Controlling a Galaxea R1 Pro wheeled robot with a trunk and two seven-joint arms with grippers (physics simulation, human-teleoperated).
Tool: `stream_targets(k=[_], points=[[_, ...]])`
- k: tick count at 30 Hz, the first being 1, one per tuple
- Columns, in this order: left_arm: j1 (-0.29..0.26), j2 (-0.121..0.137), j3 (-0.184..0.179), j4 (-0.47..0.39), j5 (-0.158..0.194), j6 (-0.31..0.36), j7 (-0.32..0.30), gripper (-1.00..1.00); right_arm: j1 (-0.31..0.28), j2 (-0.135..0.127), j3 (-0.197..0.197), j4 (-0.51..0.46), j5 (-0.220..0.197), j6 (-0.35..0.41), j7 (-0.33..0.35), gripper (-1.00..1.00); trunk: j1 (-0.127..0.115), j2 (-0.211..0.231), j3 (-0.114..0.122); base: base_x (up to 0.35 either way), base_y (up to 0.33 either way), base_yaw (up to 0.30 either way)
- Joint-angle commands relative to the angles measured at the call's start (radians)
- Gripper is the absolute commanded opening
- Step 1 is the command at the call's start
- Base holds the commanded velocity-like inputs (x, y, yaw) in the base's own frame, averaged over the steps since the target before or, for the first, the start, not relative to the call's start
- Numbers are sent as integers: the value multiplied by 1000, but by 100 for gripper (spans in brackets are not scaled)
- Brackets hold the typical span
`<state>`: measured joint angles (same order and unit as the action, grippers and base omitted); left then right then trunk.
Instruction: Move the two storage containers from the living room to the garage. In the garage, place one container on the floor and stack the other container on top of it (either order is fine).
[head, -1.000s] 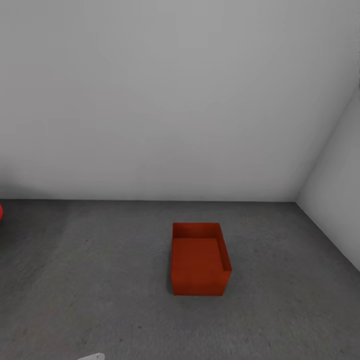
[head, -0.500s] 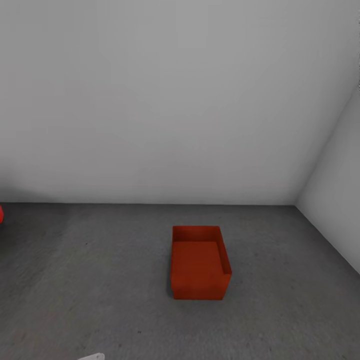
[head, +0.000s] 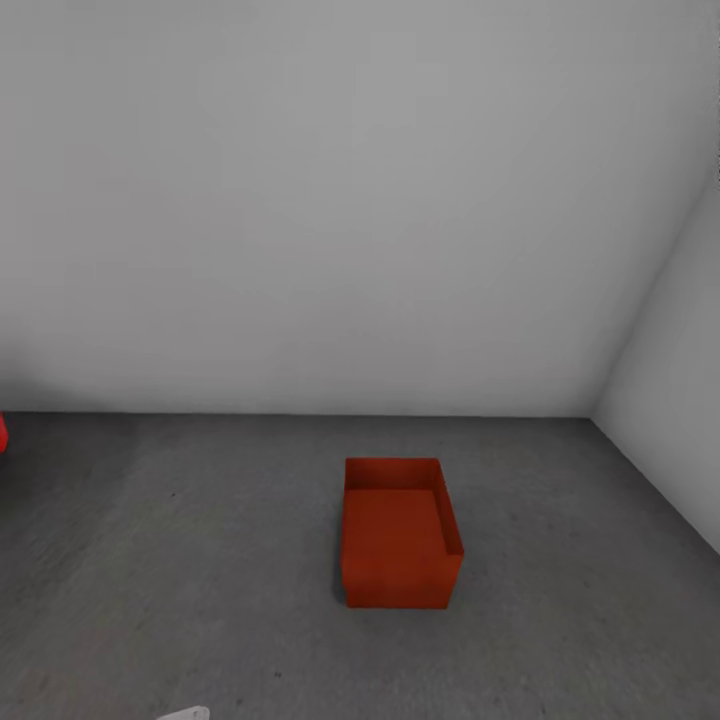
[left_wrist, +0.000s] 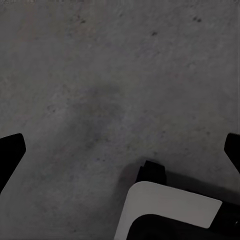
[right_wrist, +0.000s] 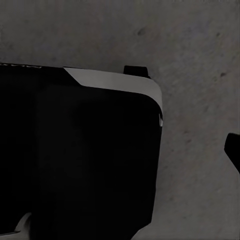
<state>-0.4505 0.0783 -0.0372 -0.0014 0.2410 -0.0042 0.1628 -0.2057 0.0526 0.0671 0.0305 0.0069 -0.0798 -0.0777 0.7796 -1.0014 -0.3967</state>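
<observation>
2 pale grey walls (head: 350, 200) meet in a corner at the far right, above a dark grey speckled concrete floor (head: 200, 560) with a sliver of something red (head: 2, 432) at its left edge. 1 orange-red storage container (head: 398, 535) sits upright and open-topped on that floor, near the middle and well apart from the walls. the left gripper (left_wrist: 120, 155) hangs over bare concrete with its 2 dark fingertips spread wide and nothing between them, while for the right gripper only 1 fingertip (right_wrist: 233, 150) shows beside the robot's black base (right_wrist: 75, 160), so i cannot tell its state.

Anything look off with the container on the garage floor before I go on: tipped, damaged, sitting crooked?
Nothing stands out. The storage container sits upright and flat on the concrete floor, open side up, empty, with its walls intact. It stands clear of both grey walls. No second container is stacked on it yet.
</observation>
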Motion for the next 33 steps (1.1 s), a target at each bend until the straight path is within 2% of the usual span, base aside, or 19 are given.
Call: stream_targets(k=[1, 33], points=[[0, 0, -4, 0, 8, 0, 2, 100, -1, 0, 7, 3, 1, -5, -4, 100, 0, -1, 1, 0, 0, 0], [0, 0, -4, 0, 8, 0, 2, 100, 6, -1, 7, 3, 2, -16, -4, 100, 0, -1, 52, 0, 0, 0]])
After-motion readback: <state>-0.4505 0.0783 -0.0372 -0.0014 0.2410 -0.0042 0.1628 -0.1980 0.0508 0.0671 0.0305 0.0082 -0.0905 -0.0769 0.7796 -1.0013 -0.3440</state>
